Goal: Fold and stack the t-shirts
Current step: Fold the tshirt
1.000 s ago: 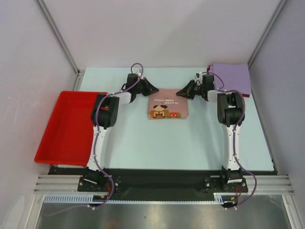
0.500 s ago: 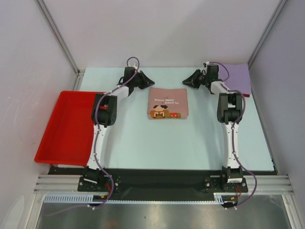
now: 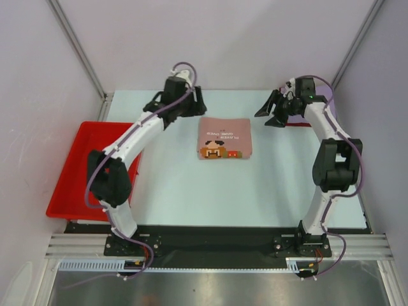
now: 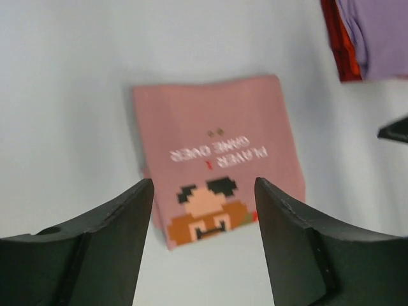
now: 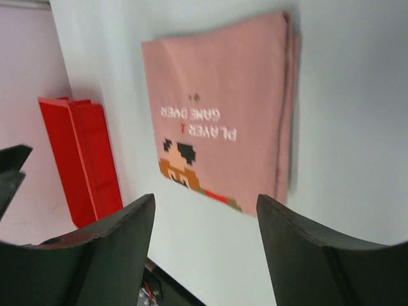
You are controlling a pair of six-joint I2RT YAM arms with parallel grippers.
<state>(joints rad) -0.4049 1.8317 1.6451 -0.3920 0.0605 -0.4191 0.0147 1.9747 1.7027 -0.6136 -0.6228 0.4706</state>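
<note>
The dusty-pink t-shirt (image 3: 224, 138) lies folded flat mid-table, its cartoon print toward the near edge; the wrist views show it too (image 4: 213, 140) (image 5: 223, 95). My left gripper (image 3: 192, 104) (image 4: 204, 182) hangs open above the shirt's far-left corner, holding nothing. My right gripper (image 3: 269, 113) (image 5: 205, 199) is open too, raised off the shirt's far-right side, with nothing between its fingers. A folded lavender t-shirt (image 4: 381, 32) rests on a red one (image 4: 333, 38) at the far right; my right arm covers most of that stack in the top view.
A red plastic tray (image 3: 83, 167) (image 5: 81, 153) sits at the table's left edge. White walls close in the back and both sides. Pale bare table (image 3: 223, 191) stretches from the pink shirt to the arm bases.
Both grippers were shut at the pink shirt's far corners; they have let go, opened and lifted up and outward. The right arm now covers the lavender stack.
</note>
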